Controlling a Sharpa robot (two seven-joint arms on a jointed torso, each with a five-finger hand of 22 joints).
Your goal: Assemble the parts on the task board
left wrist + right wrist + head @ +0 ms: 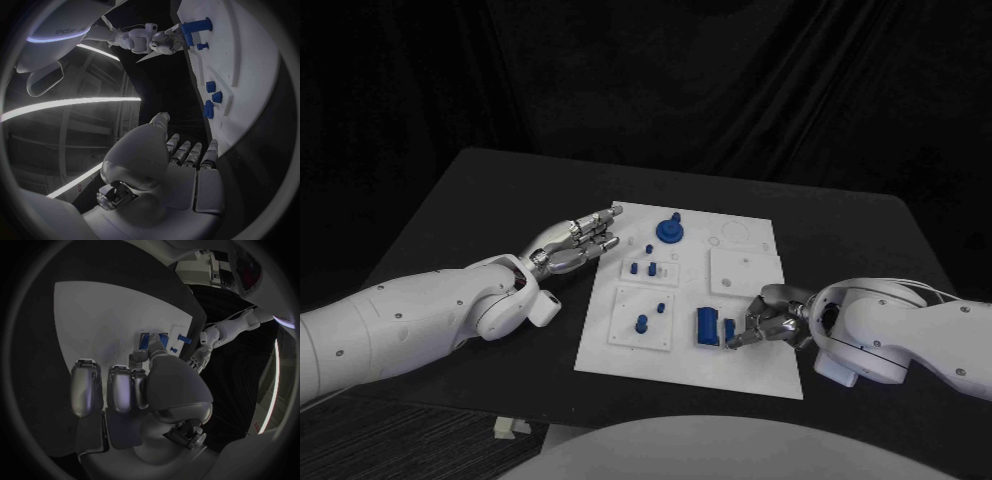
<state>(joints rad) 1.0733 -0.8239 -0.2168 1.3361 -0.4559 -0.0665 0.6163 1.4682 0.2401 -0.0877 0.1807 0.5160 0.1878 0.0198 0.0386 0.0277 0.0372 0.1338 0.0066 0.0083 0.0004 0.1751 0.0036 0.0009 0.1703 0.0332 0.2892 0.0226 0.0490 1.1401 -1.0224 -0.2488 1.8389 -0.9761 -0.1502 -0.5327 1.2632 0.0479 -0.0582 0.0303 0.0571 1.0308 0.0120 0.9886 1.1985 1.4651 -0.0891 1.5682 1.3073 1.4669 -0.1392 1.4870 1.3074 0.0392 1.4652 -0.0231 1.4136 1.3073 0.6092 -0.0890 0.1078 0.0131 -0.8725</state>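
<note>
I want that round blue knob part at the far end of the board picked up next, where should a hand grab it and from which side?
Judging by its pose, grip the round blue part by the raised hub at its middle, coming straight down from above. The wide disc beneath sits on the task board, leaving little to hold. The left hand looks nearest.

white rounded arms (408, 325), small dark screws, silver hands (577, 243)

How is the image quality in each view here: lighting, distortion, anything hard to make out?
Head view: dim all over, black table and backdrop merge, but the white task board and blue parts stand out. Left wrist view: strong fisheye bend, bright curved light streaks, the left hand looms large. Right wrist view: the right hand hides much of the board, so parts there are hard to read.
</note>
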